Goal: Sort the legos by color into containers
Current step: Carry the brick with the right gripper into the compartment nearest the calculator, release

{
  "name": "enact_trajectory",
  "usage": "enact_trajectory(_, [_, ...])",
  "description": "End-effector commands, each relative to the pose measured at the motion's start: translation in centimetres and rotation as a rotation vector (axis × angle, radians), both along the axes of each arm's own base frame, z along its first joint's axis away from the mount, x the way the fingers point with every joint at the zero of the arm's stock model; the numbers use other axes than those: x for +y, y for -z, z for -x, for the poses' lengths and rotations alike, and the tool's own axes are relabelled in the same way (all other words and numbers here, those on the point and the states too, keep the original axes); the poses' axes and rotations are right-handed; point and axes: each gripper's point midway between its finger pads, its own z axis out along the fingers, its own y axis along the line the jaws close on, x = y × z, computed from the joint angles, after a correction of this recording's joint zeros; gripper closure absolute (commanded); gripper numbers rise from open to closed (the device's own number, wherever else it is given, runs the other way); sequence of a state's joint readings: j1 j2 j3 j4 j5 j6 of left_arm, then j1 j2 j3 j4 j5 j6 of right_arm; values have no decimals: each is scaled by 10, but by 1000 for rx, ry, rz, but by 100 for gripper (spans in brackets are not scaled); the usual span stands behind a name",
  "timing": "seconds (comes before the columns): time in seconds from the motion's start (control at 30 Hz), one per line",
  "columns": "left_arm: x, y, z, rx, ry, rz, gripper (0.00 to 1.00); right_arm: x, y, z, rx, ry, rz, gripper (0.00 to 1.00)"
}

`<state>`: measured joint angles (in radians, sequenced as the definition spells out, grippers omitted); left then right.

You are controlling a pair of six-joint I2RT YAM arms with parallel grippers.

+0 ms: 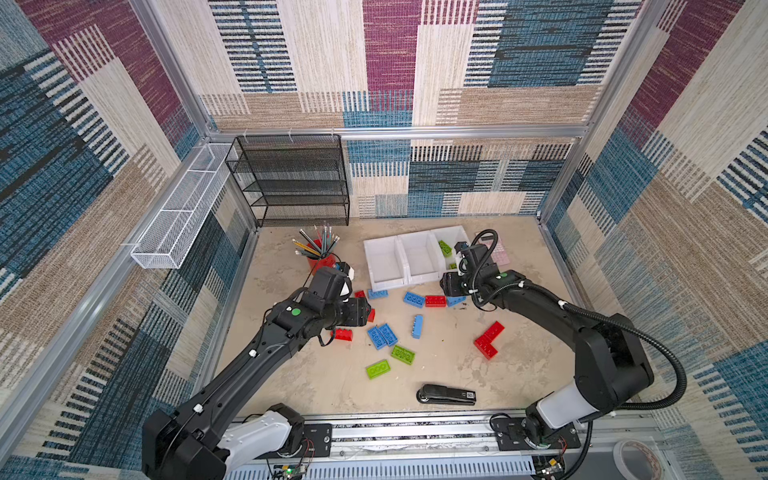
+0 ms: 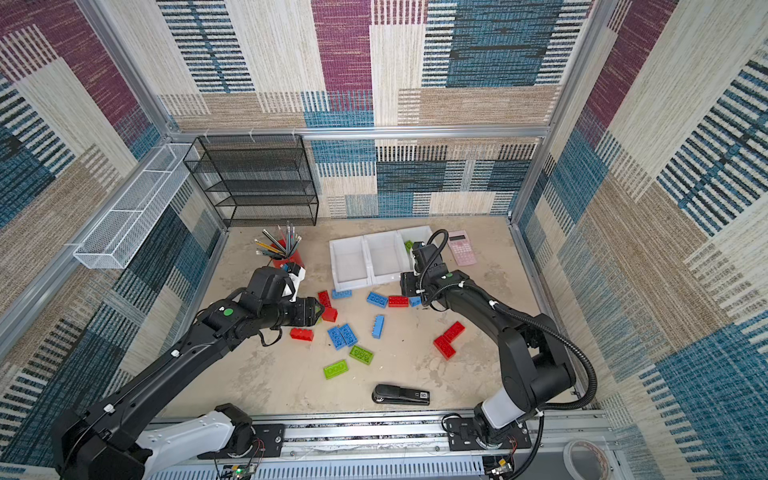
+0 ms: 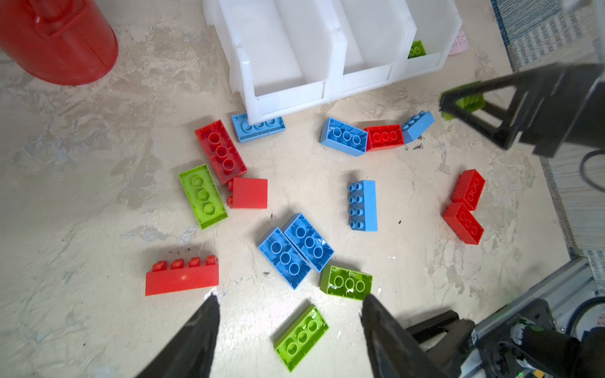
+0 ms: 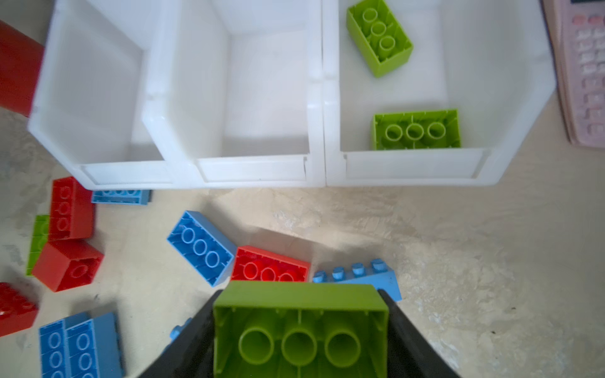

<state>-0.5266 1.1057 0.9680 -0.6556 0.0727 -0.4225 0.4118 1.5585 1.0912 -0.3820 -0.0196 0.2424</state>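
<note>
My right gripper (image 4: pixel 301 294) is shut on a lime green lego (image 4: pixel 299 330), hollow underside toward the camera, just in front of the containers (image 4: pixel 252 170). In a top view it (image 1: pixel 453 291) hangs by the right bin's front wall. That bin holds two green legos (image 4: pixel 379 37) (image 4: pixel 415 131); the other two bins are empty. My left gripper (image 3: pixel 289 296) stands open above the table with nothing between its fingers, over a green lego (image 3: pixel 301 337). Red, blue and green legos lie scattered: a blue pair (image 1: pixel 382 336), a red pair (image 1: pixel 489 339), two green ones (image 1: pixel 402 354) (image 1: pixel 378 368).
A red pencil cup (image 1: pixel 320 259) stands left of the bins and a pink calculator (image 2: pixel 461 248) right of them. A black stapler (image 1: pixel 446 395) lies near the front edge. A black mesh shelf (image 1: pixel 291 183) and a white wire tray (image 1: pixel 178 216) sit at the back left.
</note>
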Motion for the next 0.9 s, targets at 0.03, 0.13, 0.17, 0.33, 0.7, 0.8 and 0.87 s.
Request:
enact_trajectory(0.03, [10,7,8,9,0,-42,30,9,-20,-16,-19,-35,-52,35])
enact_trajectory(0.13, [12,12,12,23,1,-47,30,4,-30,-36,-40,-24,-65,35])
enact_trajectory(0.17, [12,13,14,30,1,-50,30,2,-32,-44,-42,-19,-74,35])
enact_trajectory(0.33, [18,23,21,78,-4,-80,30,-12,-38,-82,-66,21,-88,35])
enact_trajectory(0.7, [15,62,49,270,-15,-56,30,-33,-11,-140,-44,89,-66,35])
enact_trajectory(0.8, [17,65,54,292,-18,-61,30,-37,-14,-151,-58,95,-78,32])
enact_trajectory(0.87, [17,66,56,300,-19,-56,30,-38,-11,-155,-56,96,-86,29])
